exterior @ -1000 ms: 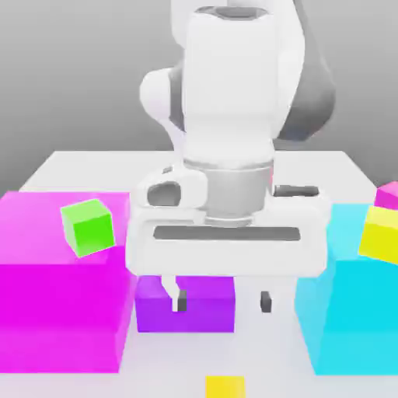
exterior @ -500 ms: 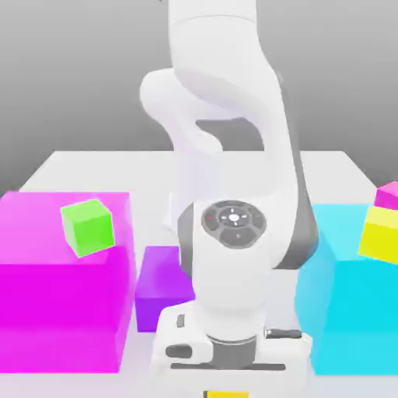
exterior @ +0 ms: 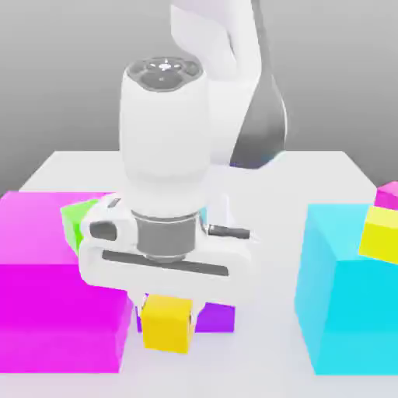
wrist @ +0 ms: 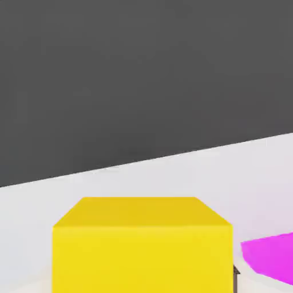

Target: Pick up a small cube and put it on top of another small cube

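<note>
- We see the end effector (exterior: 168, 312) closed on the golden-yellow cube (exterior: 168, 326), pinching it between its two fingers.
- We find that cube below the hand in the exterior view, left of the middle, its lower edge slightly tilted in our view.
- Behind it we can make out parts of the purple block (exterior: 216, 317), partly hidden by the cube and the hand.
- In the hand view we look at the same golden-yellow cube up close, with a pale stretch of surface (wrist: 143, 178) beyond it and a corner of magenta close by.
- Toward the exterior view's left we have the big magenta block (exterior: 58, 315), with the bright green cube (exterior: 75, 221) at its top, tilted and partly covered by the hand.
- Toward the exterior view's right we have the big cyan block (exterior: 357, 315), standing well apart from the held cube.
- At the cyan block's top we see the lemon-yellow cube (exterior: 381, 235), cut off by the picture's edge, and just behind it part of a small magenta cube (exterior: 389, 196).
- The arm (exterior: 165, 148) rises above the hand, over the pale surface.
</note>
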`<state>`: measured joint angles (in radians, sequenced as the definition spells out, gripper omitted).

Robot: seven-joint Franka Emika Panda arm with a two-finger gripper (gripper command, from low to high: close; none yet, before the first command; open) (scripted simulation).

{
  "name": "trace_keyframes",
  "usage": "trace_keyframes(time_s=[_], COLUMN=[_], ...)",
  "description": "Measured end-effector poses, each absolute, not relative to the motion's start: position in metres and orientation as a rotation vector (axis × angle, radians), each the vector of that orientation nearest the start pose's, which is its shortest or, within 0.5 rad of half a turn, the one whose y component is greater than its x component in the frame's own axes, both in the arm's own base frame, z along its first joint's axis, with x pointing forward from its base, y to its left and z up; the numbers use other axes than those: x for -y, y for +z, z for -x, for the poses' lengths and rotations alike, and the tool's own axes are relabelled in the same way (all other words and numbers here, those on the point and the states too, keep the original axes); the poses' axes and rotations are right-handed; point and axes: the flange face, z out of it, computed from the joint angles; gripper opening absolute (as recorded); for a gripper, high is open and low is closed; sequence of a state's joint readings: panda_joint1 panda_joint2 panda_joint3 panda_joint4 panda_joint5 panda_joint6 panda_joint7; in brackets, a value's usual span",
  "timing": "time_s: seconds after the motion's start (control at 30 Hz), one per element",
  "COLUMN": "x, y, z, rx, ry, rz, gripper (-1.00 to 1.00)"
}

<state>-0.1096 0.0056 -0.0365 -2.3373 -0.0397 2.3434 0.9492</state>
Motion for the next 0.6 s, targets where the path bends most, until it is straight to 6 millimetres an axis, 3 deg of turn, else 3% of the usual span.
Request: trace_keyframes(time_s=[0.17,0.33,0.4,0.47,0.5,0.6], x=[0.115,0.151,0.156,0.157,0.157,0.157], y=[0.401,0.458,0.445,0.418,0.409,0.409], z=[-0.463,-0.412,-0.406,-0.403,-0.403,-0.403], rx=[-1.776,-1.930,-1.949,-1.954,-1.955,-1.955], ry=[-0.014,-0.001,0.002,0.002,0.003,0.003], rz=[2.615,2.478,2.458,2.453,2.452,2.452], gripper=[-1.00,-1.00,-1.00,-1.00,1.00,1.00])
